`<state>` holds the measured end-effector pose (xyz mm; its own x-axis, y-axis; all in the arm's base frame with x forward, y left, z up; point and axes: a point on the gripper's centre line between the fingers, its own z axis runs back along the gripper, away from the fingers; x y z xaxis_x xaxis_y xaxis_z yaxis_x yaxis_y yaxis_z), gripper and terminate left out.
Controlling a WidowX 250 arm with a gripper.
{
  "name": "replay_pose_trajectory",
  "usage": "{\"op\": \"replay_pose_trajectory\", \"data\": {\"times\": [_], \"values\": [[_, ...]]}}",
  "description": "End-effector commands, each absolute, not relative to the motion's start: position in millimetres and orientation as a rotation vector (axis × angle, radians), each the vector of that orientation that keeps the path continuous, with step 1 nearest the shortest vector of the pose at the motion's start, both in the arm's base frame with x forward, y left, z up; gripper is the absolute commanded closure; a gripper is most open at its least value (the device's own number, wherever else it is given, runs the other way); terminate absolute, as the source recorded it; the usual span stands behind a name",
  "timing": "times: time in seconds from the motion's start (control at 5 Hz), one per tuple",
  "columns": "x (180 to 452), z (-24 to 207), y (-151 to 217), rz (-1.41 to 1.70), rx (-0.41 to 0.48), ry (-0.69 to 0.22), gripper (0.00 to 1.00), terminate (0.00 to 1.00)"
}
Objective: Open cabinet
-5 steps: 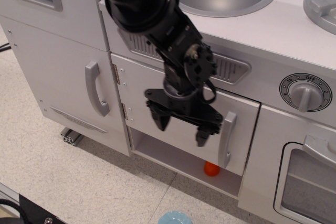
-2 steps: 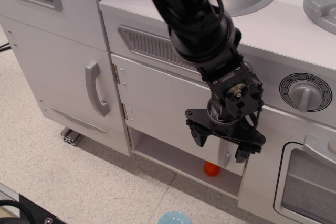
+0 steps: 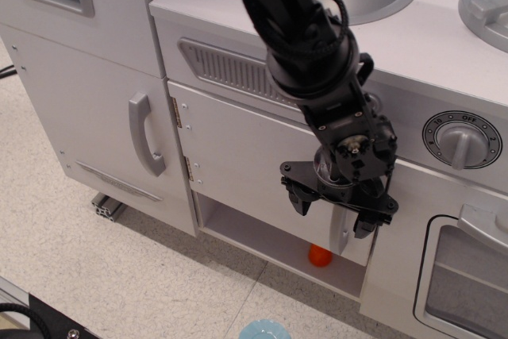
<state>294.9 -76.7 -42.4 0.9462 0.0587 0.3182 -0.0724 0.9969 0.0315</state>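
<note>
While the tall door with curved handle (image 3: 147, 134) sits left, the cabinet (image 3: 246, 164) door is centre, closed, hinges on its left edge. Gripper (image 3: 333, 212), jaws spread open, straddles the cabinet's bar handle (image 3: 342, 234); orange object (image 3: 320, 256) below.

Black arm (image 3: 294, 29) reaching down from the top edge, slanting toward lower right. Thick ribbed segment above, narrowing to a wrist (image 3: 349, 136) wrapped by a loose cable. Hand (image 3: 333, 210) pointing downward, mounted on a flat cross-plate. Two dark fingers (image 3: 300, 196) spread wide apart, one at the left, one at the right. Nothing clamped between them. Right fingertip lower than the left, the whole hand tilted slightly.
</note>
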Motion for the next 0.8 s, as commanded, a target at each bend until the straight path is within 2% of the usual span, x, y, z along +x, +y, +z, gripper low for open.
{"op": "replay_pose_trajectory", "data": {"times": [0.0, 0.2, 0.6], "values": [[305.2, -34.0, -82.1, 0.058, 0.015, -0.369, 1.00, 0.00], [306.1, -36.0, -81.5, 0.072, 0.011, -0.372, 1.00, 0.00], [276.4, -36.5, -74.8, 0.017, 0.027, -0.362, 1.00, 0.00]]}}
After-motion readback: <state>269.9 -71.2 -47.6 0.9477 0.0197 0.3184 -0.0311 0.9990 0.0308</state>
